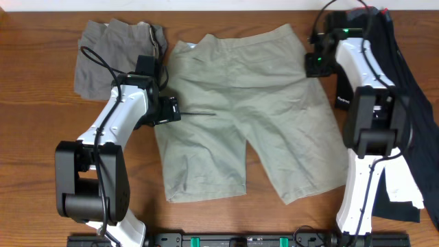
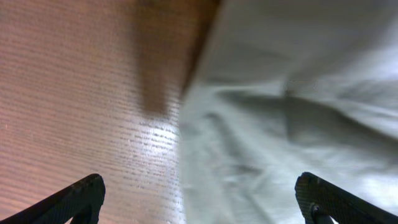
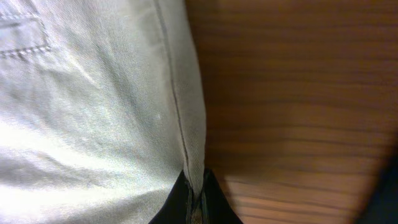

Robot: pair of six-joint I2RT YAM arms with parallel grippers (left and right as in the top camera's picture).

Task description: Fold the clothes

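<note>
The khaki-beige shorts [image 1: 240,110] lie spread flat in the middle of the table, waistband at the back, legs toward the front. My left gripper [image 1: 173,110] is open and hovers over the shorts' left side edge; its wrist view shows the fabric edge [image 2: 261,124] between the spread fingers [image 2: 199,199]. My right gripper [image 1: 310,63] is shut on the shorts' right side seam near the waistband; the seam [image 3: 186,124] runs into the closed fingers [image 3: 196,199]. Darker grey shorts [image 1: 113,51] lie at the back left. A long black garment [image 1: 405,103] lies along the right.
The wooden table [image 1: 41,103] shows bare at the left and in the front middle between the shorts' legs. The black garment has a white patch [image 1: 405,185] near the front right. The arm bases stand at the front edge.
</note>
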